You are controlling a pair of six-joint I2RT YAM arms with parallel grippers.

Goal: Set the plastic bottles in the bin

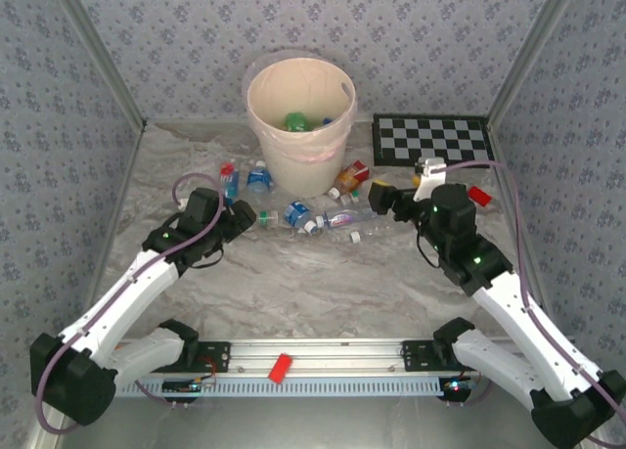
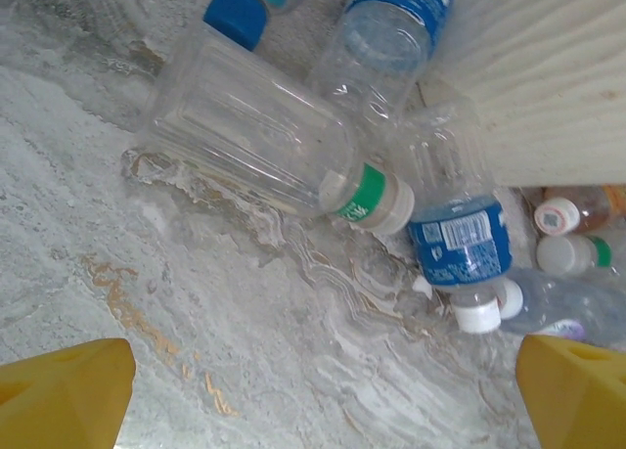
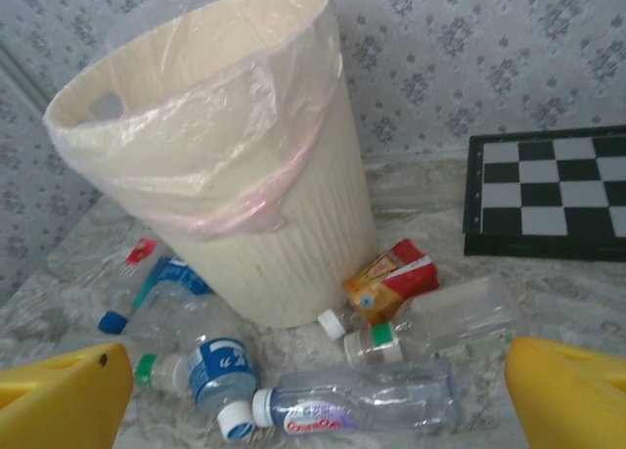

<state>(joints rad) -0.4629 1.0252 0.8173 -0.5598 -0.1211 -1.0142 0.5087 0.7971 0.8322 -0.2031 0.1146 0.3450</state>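
Observation:
The bin [image 1: 293, 165] stands at the back centre, a green bottle [image 1: 296, 122] lying inside it. Several plastic bottles lie round its base. My left gripper [image 1: 245, 220] is open just left of them; between its yellow fingers [image 2: 64, 395] there is bare table, with a clear green-banded bottle [image 2: 254, 126] and a blue-labelled one [image 2: 455, 234] ahead. My right gripper [image 1: 381, 197] is open to their right; beyond its fingers [image 3: 572, 395] lie a clear purple-labelled bottle [image 3: 362, 400], a blue-labelled one [image 3: 220, 371] and an orange-red one [image 3: 391, 278] against the bin [image 3: 284, 263].
A black-and-white chessboard [image 1: 430, 139] lies flat at the back right, close behind the right gripper. A small red object [image 1: 479, 195] sits by the right wall. Patterned walls close in both sides and the back. A red block [image 1: 281, 368] rests on the front rail.

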